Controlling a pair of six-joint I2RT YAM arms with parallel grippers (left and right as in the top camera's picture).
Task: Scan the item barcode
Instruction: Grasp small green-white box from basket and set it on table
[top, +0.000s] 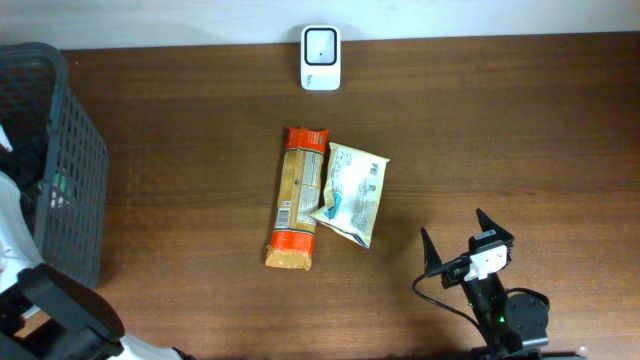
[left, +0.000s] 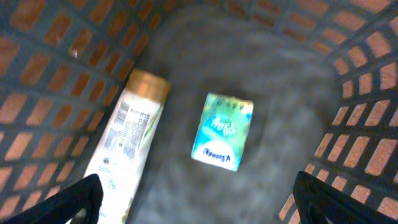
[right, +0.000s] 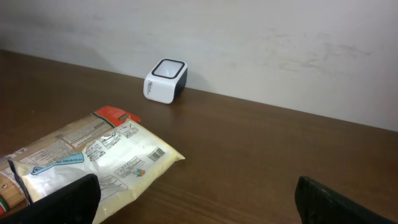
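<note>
The white barcode scanner (top: 321, 57) stands at the table's far edge by the wall, seen also in the right wrist view (right: 166, 81). Mid-table lie an orange snack packet (top: 297, 198) and a pale bag with teal print (top: 352, 192), its edge overlapping the packet. The bag (right: 106, 158) shows a barcode face up. My right gripper (top: 452, 224) is open and empty to the right of the bag, fingers wide apart (right: 199, 202). My left gripper (left: 199, 205) hangs open inside the basket, holding nothing, above a teal pack (left: 222, 132) and a white tube (left: 127, 137).
A dark plastic basket (top: 75, 190) stands at the table's left edge; its lattice walls (left: 37, 74) surround the left gripper. The right arm's base (top: 515, 315) sits at the front right. Bare wood lies between the bag and the scanner.
</note>
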